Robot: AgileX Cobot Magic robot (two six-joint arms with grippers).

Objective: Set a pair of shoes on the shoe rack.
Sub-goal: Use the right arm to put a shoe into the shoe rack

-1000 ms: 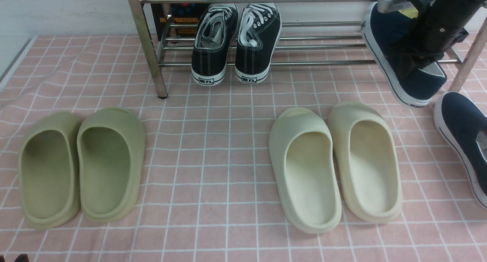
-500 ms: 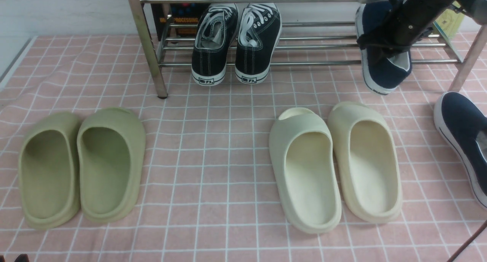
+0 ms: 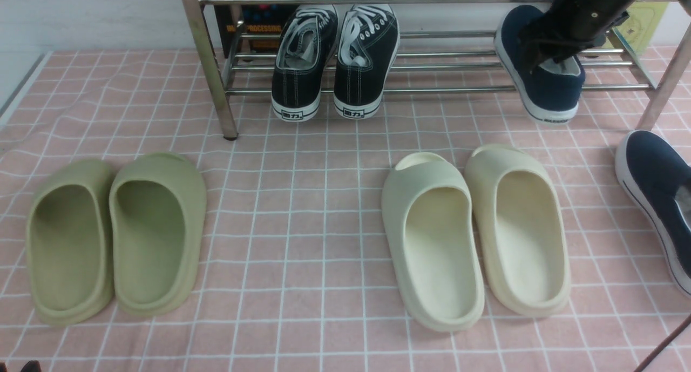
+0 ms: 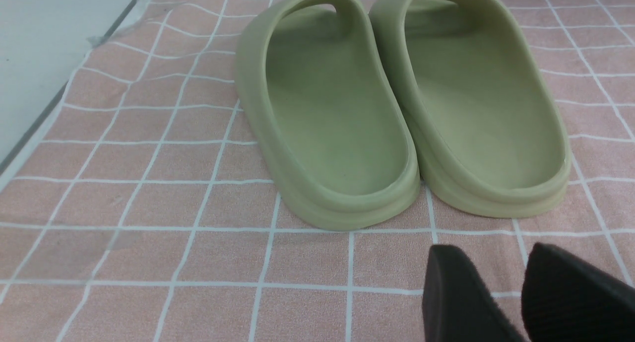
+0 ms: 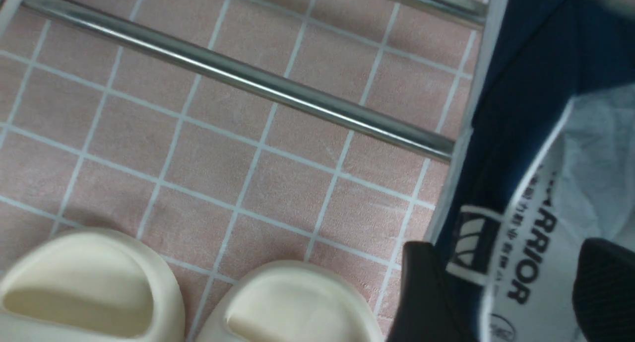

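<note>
One navy slip-on shoe (image 3: 545, 88) rests on the lower bars of the silver shoe rack (image 3: 432, 89), near its right end, heel toward me. My right gripper (image 3: 556, 53) reaches down at its heel. In the right wrist view the right gripper (image 5: 508, 247) is open, one finger outside the heel of the shoe (image 5: 516, 99) and one inside over the grey lining. The other navy shoe (image 3: 656, 183) lies on the cloth at the right edge. My left gripper (image 4: 483, 250) hovers over the cloth, slightly open and empty.
Black lace-up sneakers (image 3: 334, 59) sit on the rack's left half. Green slides (image 3: 116, 237) lie front left, just ahead of the left gripper as the green slides (image 4: 397, 108). Cream slides (image 3: 475, 237) lie front right. Pink checked cloth covers the floor.
The right arm carried the navy shoe up and left from beside the rack's right leg and set it on the bars. Its jaws have spread apart at the heel.
</note>
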